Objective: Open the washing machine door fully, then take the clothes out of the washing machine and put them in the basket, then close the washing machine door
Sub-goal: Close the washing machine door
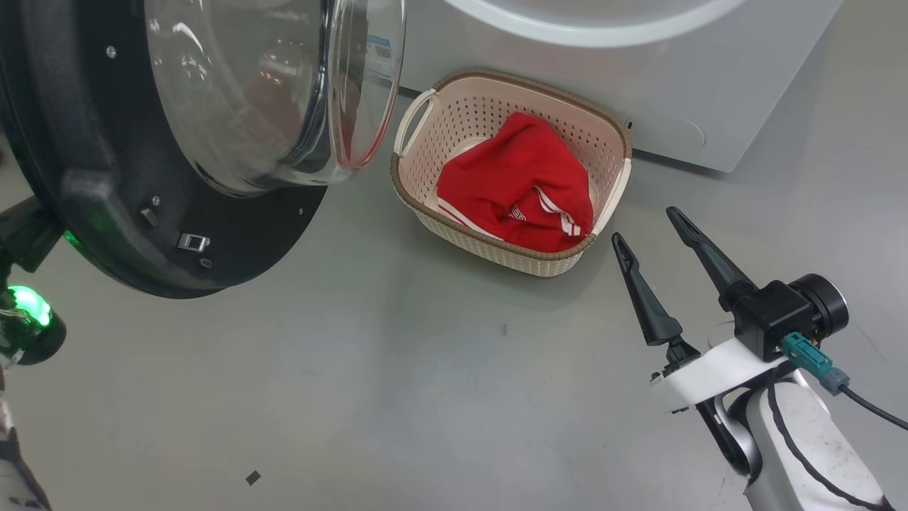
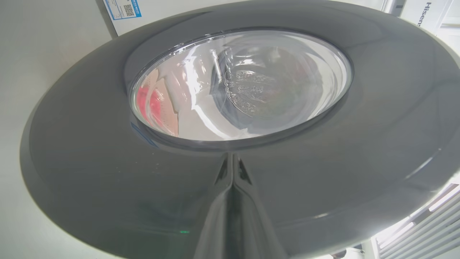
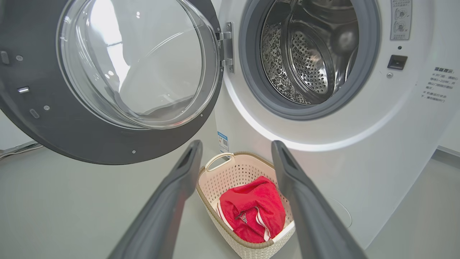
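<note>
before the washing machine [image 1: 709, 78], basket [image 1: 511, 254] lies lengthwise alongside

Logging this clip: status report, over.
Left gripper shut at door rim; right gripper open, empty. Clothes in basket, drum empty. Door open, nothing seen blocking.

The crumpled red fabric garment [image 1: 514, 177] carries white stripes and print. The perforated cream plastic basket [image 1: 461, 113] has a brown woven-look rim. The boxy white washing machine [image 3: 395, 144] has a grey rubber seal [image 3: 248, 77].
</note>
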